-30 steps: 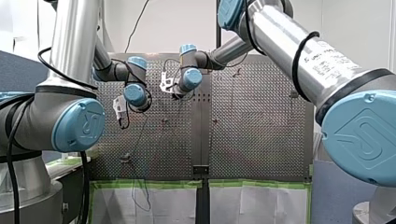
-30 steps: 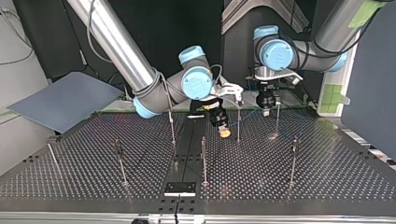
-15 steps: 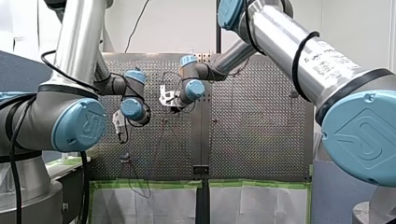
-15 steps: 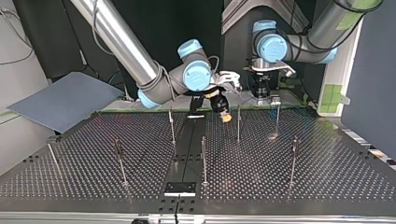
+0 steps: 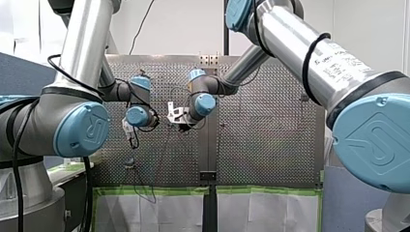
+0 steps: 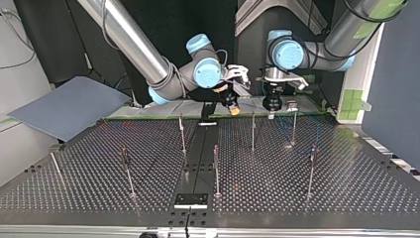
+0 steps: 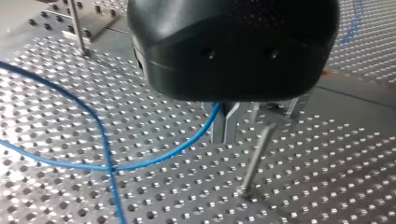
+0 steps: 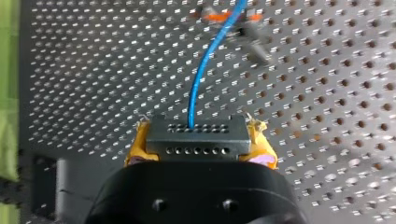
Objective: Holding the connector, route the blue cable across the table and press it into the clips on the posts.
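Note:
In the right wrist view my right gripper point(image 8: 200, 147) is shut, its yellow pads point(image 8: 137, 145) clamping a dark grey connector point(image 8: 197, 137). The blue cable point(image 8: 201, 79) runs from the connector ahead to an orange clip point(image 8: 229, 16) on a post. In the left wrist view my left gripper point(image 7: 226, 137) has its metal fingers shut on the blue cable point(image 7: 159, 158), which loops over the perforated table point(image 7: 56, 186) and crosses itself. A thin post point(image 7: 256, 158) stands just beside those fingers. In the top view both grippers hang close together above the table's far edge: my right gripper point(image 6: 233, 110) and my left gripper point(image 6: 271, 106).
Several thin upright posts stand across the perforated table, among them three point(image 6: 182, 134), point(image 6: 252, 131), point(image 6: 294, 126) near the grippers. A dark centre strip point(image 6: 198, 163) ends in a black plate point(image 6: 190, 200) at the near edge. A grey-blue board point(image 6: 69, 106) lies at the top view's left.
Both grippers have come down and pulled back toward the table's far edge in the top view, the right one clear of the posts. Both grips have held.

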Motion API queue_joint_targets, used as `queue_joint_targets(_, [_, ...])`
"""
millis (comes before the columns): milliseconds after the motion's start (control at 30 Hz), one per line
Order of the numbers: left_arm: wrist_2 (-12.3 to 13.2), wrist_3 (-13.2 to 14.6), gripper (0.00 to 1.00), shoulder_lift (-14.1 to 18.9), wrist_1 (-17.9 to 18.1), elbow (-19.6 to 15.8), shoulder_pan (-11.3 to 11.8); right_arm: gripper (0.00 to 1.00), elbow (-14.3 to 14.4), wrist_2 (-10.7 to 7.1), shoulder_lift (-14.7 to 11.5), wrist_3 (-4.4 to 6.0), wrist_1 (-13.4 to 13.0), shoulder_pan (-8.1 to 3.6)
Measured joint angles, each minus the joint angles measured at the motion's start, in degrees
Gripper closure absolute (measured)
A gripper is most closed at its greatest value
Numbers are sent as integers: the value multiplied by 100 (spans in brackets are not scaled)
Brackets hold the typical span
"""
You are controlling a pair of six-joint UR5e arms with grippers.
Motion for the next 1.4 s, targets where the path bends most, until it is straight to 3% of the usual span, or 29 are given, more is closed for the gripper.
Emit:
queue_joint_targets(133, [15,-19,100,-98,90,45,50,100,173,-11,-4,45,-25,-54])
queue_joint_targets(400, [-67,60,100,-401,96,62,89,100,217,-119,-6,90,-38,-180])
queue_joint_targets(733, [63,80,100,-581,128,89,124,100,179,-430,-6,97,-49,-285])
queue_joint_targets(1400, [377,47,100,-653,80,346,270,100,1,-468,-6,108,-49,-458])
